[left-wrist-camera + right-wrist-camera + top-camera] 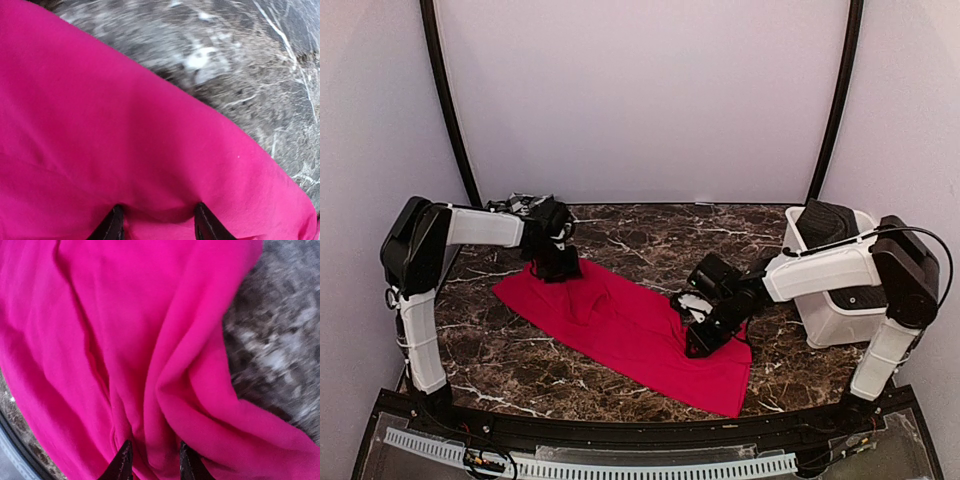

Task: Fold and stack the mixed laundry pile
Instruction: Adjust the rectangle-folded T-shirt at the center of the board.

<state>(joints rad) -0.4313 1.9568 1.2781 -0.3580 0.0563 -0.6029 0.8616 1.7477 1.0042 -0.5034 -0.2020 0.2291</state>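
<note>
Between pale walls (pixel 640 100), marble tabletop (pixel 650 235) (red garment (pixel 620 325) spread).

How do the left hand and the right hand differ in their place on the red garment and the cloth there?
The left hand is at the red garment's far left edge; the right hand is near its right end. The left hand's fingers stand wider apart than the right hand's. Cloth lies almost smooth at the left hand, deeply bunched at the right hand. Both touch the same garment.
</note>
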